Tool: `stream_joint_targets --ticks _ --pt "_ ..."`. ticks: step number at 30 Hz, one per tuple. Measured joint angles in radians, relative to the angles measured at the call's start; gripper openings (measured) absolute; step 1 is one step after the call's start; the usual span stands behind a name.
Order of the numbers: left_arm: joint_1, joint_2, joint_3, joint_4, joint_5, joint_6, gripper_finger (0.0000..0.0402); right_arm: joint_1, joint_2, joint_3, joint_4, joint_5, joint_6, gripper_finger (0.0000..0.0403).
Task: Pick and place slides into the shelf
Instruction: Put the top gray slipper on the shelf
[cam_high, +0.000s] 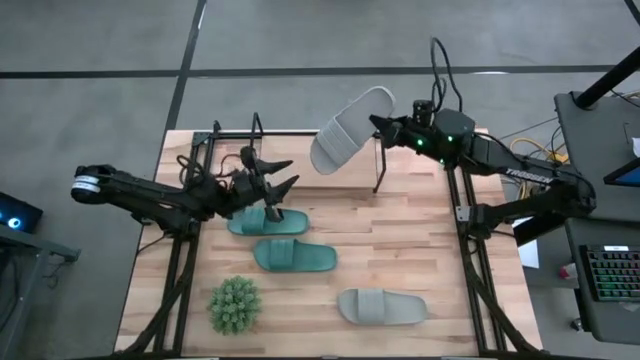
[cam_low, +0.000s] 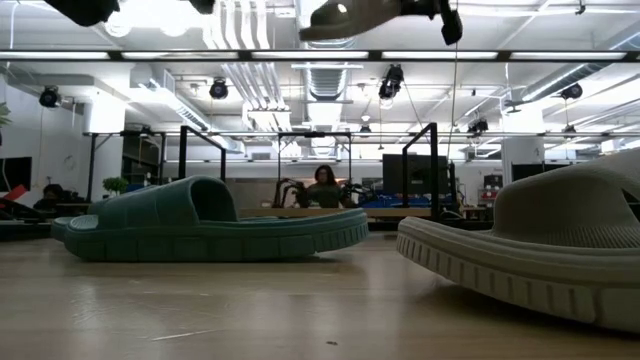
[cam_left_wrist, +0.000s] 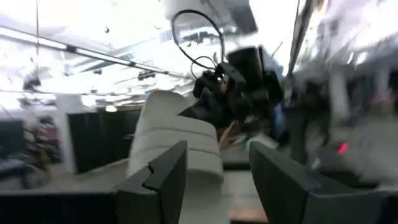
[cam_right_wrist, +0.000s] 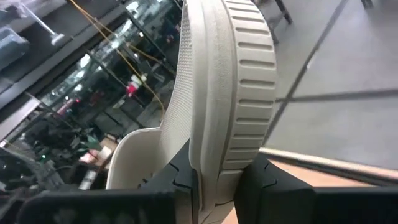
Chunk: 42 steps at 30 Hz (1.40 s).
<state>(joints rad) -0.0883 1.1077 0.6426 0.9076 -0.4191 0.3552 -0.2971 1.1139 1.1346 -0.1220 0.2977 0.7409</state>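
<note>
My right gripper (cam_high: 383, 125) is raised over the table's far side, shut on a light grey slide (cam_high: 347, 131), which also shows at the top of the low view (cam_low: 360, 14). My left gripper (cam_high: 283, 175) is open in the air at far left, above a teal slide (cam_high: 262, 221), its fingers (cam_left_wrist: 158, 180) pointing toward the held slide (cam_left_wrist: 177, 140). A second teal slide (cam_high: 295, 257) and a second grey slide (cam_high: 382, 306) lie sole-down on the table. The black wire shelf (cam_high: 214, 150) stands along the far edge, below the held slide. My right gripper pinches the grey slide's sole edge at one end (cam_right_wrist: 214, 165) between its two fingers (cam_right_wrist: 180, 177). It comes roughly level from the table's right. The slide is lifted clear, tilted with its strap up, and reaches out from the fingers toward the table's left (cam_high: 330, 150).
A small spiky green plant (cam_high: 235, 305) stands near the front left. Black frame rails (cam_high: 470, 260) run down both sides of the wood table. A shelf upright (cam_high: 381, 165) stands just below the right gripper. A person (cam_low: 325, 185) sits in the room beyond.
</note>
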Motion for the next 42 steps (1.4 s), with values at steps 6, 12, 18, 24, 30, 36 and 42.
stream_joint_targets --ticks 6,12,18,24,30,36,42 --pt "-0.042 -0.02 0.034 -0.188 -0.115 0.262 0.0158 -0.099 0.034 0.0 -0.003 -0.22 0.091 0.0049" --pt "-0.057 -0.001 0.045 -0.213 -0.215 0.458 0.0158 -0.143 0.106 0.0 -0.001 -0.354 0.156 0.0049" --pt "-0.059 0.039 0.091 -0.212 -0.226 0.612 0.0158 -0.176 0.178 0.0 0.0 -0.459 0.207 0.0049" --pt "-0.068 0.082 0.124 -0.211 -0.243 0.732 0.0158 -0.215 0.225 0.0 0.022 -0.517 0.229 0.0049" --pt "-0.083 0.125 0.121 -0.215 -0.243 0.814 0.0158 -0.273 0.251 0.0 0.051 -0.615 0.267 0.0049" --pt "-0.085 0.198 0.125 -0.212 -0.311 1.016 0.0158 -0.303 0.255 0.0 0.054 -0.67 0.315 0.0049" --pt "-0.09 0.237 0.13 -0.107 -0.351 1.016 0.0158 -0.305 0.255 0.0 0.052 -0.695 0.317 0.0049"
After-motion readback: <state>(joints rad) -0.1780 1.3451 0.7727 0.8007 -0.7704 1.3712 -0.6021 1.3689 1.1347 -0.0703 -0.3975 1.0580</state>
